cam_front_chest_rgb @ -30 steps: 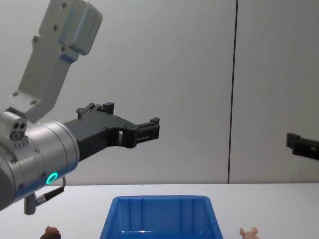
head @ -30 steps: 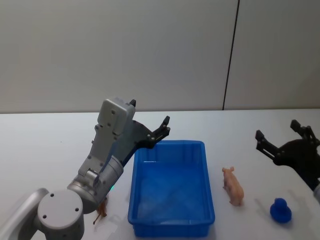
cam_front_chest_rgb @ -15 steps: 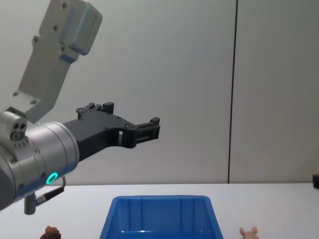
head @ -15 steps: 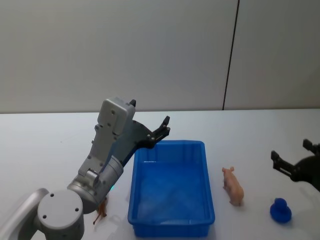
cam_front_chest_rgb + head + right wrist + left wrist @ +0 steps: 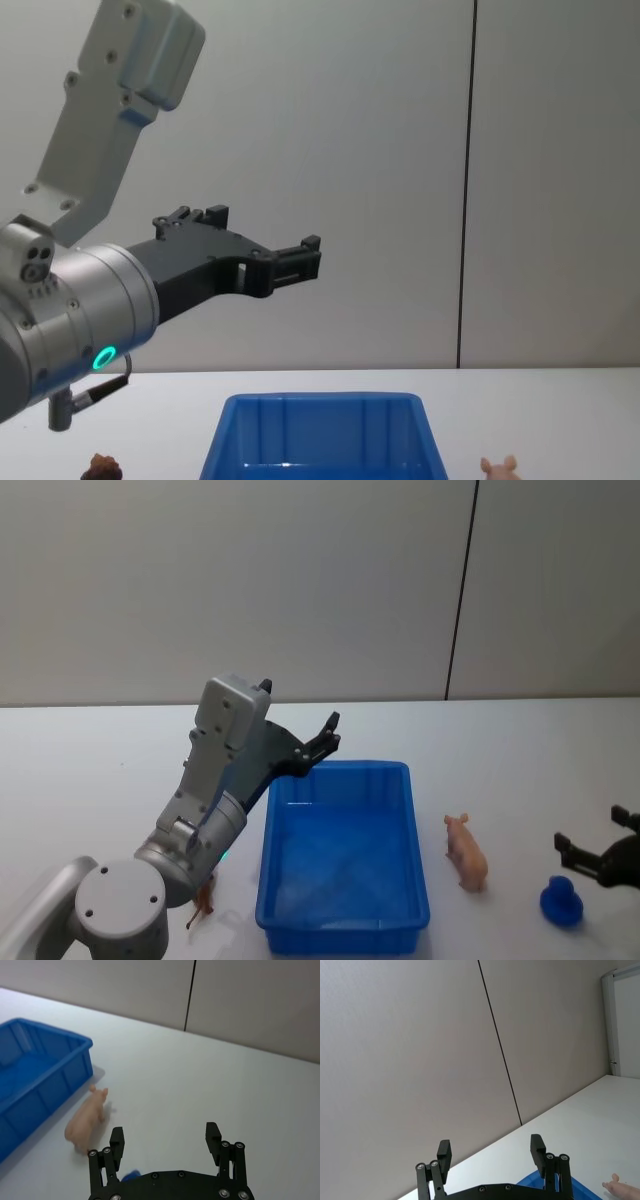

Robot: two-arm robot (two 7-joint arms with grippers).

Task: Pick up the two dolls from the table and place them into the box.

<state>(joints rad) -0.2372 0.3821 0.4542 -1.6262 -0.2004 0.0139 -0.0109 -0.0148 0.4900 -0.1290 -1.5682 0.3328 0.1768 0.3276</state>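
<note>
The pale pink doll (image 5: 466,852) lies on the white table (image 5: 100,770) just right of the blue box (image 5: 345,768). The reddish-brown doll (image 5: 203,900) sits left of the box's near corner, partly hidden behind my left arm. My left gripper (image 5: 325,735) hangs open high above the box's far left corner. My right gripper (image 5: 595,832) is open, low at the far right, well right of the pink doll. The right wrist view has the open right gripper (image 5: 165,1137), the pink doll (image 5: 87,1120) and the box (image 5: 45,1095). The chest view shows the left gripper (image 5: 300,255), the box (image 5: 320,440), the brown doll (image 5: 102,466) and the pink doll (image 5: 497,466).
A small blue toy (image 5: 562,902) stands on the table near the front right, just below my right gripper, and peeks in as the blue toy (image 5: 131,1175) in the right wrist view. A grey wall rises behind the table.
My right gripper has dropped lower and drawn back toward the right edge, leaving the chest view. The left arm, the dolls and the box have not moved.
</note>
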